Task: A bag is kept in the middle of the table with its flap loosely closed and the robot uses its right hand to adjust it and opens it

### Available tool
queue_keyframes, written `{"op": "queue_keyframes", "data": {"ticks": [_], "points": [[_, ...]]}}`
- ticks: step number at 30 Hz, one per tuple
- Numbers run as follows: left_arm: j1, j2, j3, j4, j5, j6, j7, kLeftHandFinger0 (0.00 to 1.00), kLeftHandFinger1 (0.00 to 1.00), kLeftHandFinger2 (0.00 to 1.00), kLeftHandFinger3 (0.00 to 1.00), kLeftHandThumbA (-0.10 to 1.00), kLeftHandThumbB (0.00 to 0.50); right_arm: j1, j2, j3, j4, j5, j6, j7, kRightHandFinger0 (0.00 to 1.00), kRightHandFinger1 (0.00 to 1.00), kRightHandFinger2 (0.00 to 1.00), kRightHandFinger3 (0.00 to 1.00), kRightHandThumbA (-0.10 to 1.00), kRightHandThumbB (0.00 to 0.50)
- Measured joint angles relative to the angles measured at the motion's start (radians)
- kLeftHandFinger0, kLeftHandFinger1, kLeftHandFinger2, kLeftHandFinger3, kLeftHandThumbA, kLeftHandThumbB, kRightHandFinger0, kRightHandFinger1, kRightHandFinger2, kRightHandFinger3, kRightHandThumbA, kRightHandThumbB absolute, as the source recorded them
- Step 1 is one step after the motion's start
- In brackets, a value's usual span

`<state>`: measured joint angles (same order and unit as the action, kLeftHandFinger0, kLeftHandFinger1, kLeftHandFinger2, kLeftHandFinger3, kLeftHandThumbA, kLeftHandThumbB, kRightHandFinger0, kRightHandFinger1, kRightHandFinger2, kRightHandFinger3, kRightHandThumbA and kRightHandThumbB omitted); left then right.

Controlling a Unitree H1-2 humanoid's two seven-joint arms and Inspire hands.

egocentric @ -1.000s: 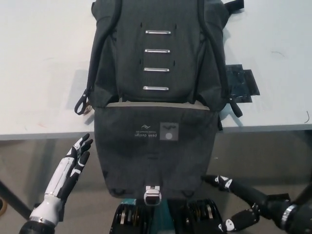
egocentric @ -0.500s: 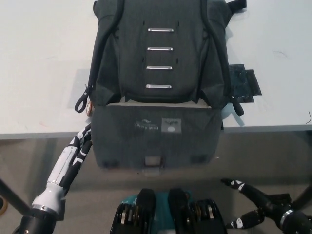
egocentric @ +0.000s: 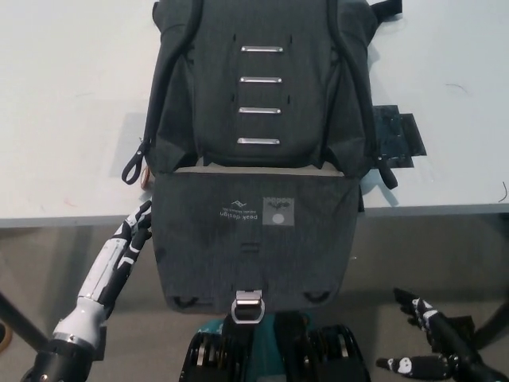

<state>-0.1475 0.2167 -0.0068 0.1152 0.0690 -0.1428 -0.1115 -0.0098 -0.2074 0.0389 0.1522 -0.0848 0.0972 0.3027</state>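
A dark grey bag (egocentric: pixel 258 87) lies on the white table (egocentric: pixel 64 111), its body showing several metal latch bars. Its flap (egocentric: pixel 253 239) hangs open over the table's front edge, with a metal buckle (egocentric: pixel 247 305) at its lower end. My black right hand (egocentric: pixel 425 346) is low at the bottom right, away from the flap, fingers spread and holding nothing. My white left hand (egocentric: pixel 127 243) rests beside the flap's left edge, fingers apart, just below the table edge.
A black flat piece (egocentric: pixel 396 137) lies on the table right of the bag. A strap loop (egocentric: pixel 137 163) hangs off the bag's left side near the table edge. Grey floor shows below the table.
The flap has dropped back down to hang at full length after swinging up half a second ago. My right hand has pulled away, down and to the right. The left hand stayed beside the flap.
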Motion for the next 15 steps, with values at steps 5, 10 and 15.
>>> {"op": "queue_keyframes", "data": {"ticks": [5, 10, 15], "points": [[0.001, 0.000, 0.000, 0.000, 0.000, 0.001, 0.000, 1.00, 1.00, 1.00, 1.00, 0.99, 0.148, 0.037, 0.124, -0.070, -0.014, 0.091, -0.035, -0.001, 1.00, 1.00, 1.00, 1.00, 1.00, 0.256], [0.013, -0.008, 0.001, -0.004, -0.001, 0.002, 0.000, 1.00, 1.00, 1.00, 1.00, 1.00, 0.161, 0.079, 0.259, -0.112, -0.059, 0.182, -0.098, -0.002, 1.00, 1.00, 1.00, 1.00, 1.00, 0.236], [0.049, -0.012, 0.002, -0.018, -0.001, 0.002, 0.000, 1.00, 1.00, 1.00, 1.00, 0.99, 0.161, 0.090, 0.309, -0.126, -0.073, 0.240, -0.169, -0.002, 1.00, 1.00, 1.00, 1.00, 1.00, 0.231]]}}
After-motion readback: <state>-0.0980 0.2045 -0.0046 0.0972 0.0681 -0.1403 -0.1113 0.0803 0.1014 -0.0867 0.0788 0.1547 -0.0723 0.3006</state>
